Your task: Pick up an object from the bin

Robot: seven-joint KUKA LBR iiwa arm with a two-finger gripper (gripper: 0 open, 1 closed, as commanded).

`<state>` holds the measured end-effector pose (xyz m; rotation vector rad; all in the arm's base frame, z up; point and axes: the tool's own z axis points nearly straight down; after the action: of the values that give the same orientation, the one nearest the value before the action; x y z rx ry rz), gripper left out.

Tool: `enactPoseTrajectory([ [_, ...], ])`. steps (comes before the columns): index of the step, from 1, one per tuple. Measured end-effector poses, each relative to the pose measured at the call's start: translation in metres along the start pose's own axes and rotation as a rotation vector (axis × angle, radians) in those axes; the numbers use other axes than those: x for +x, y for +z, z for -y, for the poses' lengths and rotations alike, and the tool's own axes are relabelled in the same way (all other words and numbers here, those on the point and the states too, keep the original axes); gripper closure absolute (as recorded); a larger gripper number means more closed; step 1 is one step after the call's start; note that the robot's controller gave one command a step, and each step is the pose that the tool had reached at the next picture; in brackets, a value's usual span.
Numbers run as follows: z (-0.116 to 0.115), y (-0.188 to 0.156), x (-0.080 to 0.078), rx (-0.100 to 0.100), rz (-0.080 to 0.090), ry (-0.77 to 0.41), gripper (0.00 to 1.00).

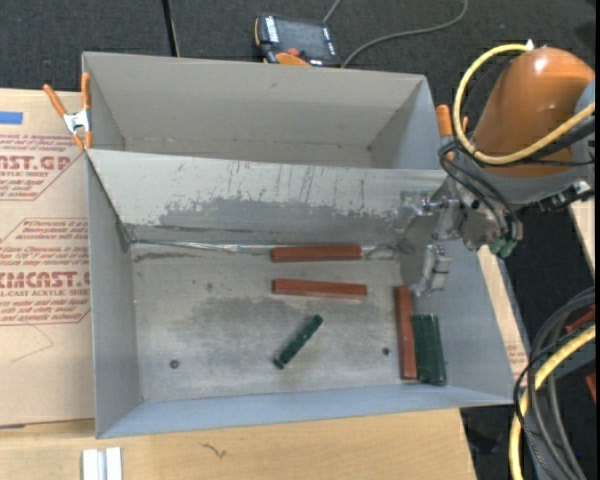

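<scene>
Along the right wall of the grey bin point(110, 298), the gripper point(435, 268) just above the far end of a red-brown bar point(406, 333), with a dark green block point(429, 350) touching that bar's wall side. Open or closed, holding or not: cannot tell. Mid-floor, a second red-brown bar point(319, 289), a third red-brown bar point(317, 253) at the back wall's foot, and a tilted dark green stick point(298, 340). Bare floor at left.

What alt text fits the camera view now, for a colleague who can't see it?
The gripper hangs at the grey bin's right side, by the far end of a reddish-brown bar lying beside a dark green block. A second bar lies along the back wall, a third bar just before it, and a dark green stick lies tilted nearer the front.
</scene>
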<state>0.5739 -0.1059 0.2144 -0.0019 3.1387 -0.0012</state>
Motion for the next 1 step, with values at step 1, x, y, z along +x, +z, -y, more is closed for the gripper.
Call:
enactPoseTrajectory([
  [1,-0.0486,0.1485,-0.0050,-0.003,-0.007,-0.102,0.00],
])
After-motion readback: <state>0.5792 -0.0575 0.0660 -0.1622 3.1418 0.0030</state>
